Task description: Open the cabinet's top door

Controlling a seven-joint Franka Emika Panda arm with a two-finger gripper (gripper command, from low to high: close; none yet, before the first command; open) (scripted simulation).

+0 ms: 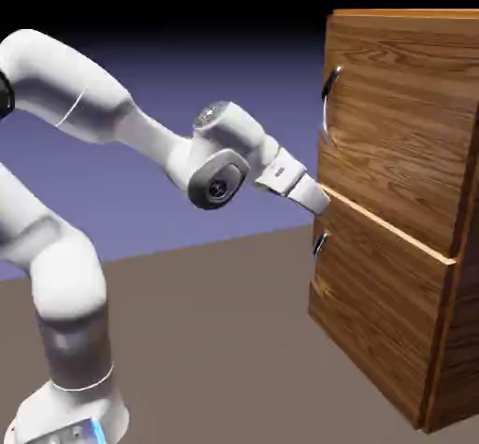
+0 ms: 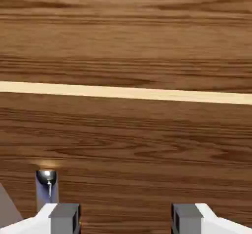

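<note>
Just ahead, top door (image 1: pixel 393 124), open claw (image 1: pixel 321 199)

- The counter (image 1: pixel 215 339) is a flat, matte grey-brown surface that fills the lower part of the exterior view, with no markings on it.
- The backdrop (image 1: pixel 178 78) behind the counter is plain blue-violet, lighter near the counter's far edge and fading to near black at the top of the view.
- The counter's far edge meets the backdrop in a straight line that rises gently toward the exterior view's right.
- In the hand view neither can be made out with any certainty.
</note>
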